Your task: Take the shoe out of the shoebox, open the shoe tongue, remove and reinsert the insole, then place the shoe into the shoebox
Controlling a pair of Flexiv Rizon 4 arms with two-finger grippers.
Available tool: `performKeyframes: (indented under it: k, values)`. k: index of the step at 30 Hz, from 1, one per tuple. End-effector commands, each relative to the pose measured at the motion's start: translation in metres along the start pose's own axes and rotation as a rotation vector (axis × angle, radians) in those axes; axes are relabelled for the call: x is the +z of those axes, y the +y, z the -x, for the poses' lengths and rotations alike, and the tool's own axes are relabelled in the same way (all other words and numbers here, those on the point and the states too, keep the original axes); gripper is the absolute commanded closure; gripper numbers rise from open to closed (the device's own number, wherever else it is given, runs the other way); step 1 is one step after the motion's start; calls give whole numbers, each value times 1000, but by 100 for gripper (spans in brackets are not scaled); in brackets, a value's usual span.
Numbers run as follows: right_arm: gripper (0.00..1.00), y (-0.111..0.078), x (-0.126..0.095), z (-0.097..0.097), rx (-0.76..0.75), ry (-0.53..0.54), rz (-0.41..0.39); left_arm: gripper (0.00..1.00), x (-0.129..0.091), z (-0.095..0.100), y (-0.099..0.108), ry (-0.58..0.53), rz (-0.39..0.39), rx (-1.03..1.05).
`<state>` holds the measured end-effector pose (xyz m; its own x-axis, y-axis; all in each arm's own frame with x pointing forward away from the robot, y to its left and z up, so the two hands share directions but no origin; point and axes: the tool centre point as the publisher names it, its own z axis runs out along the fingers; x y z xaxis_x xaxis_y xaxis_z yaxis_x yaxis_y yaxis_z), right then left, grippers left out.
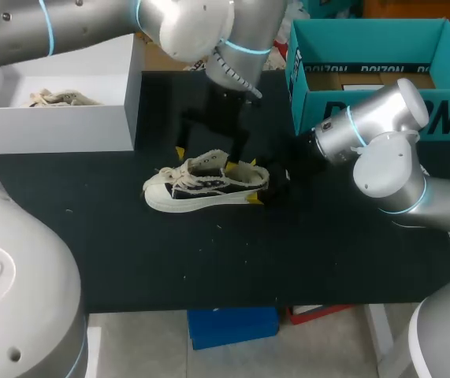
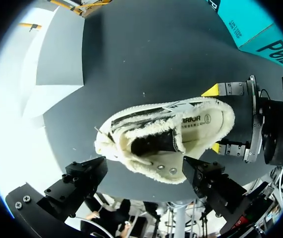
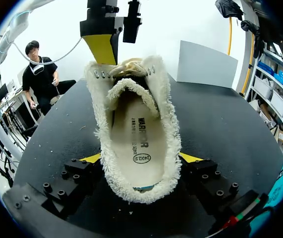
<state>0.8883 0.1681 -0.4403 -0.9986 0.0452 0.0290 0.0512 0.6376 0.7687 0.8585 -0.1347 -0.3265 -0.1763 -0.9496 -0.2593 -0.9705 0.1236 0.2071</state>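
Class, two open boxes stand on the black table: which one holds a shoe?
The white box at the left: a cream laced shoe lies inside. The teal cardboard box at the right shows only brown cardboard with a white piece on it.

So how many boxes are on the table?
2: a white open box at the table's rear left, a teal cardboard box at its rear right. None seems hidden.

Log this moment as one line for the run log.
shoe: out on table | right gripper: shut on shoe heel | left gripper: open, above shoe | insole: in shoe
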Motion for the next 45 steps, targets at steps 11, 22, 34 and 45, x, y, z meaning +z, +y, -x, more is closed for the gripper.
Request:
performKeyframes:
  k: [11,22,34,45]
  values:
    - [100,0,2,2,1,1,-1,0,16,-22,-18,-139,-3,-12]
    - [100,0,2,2,1,1,-1,0,28,-24,-21,-213,-16,-21]
    - [100,0,2,2,1,1,-1,0,44,-19,-23,-260,11,-33]
    - [100,0,2,2,1,1,-1,100,42,-19,-20,-264,-3,-13]
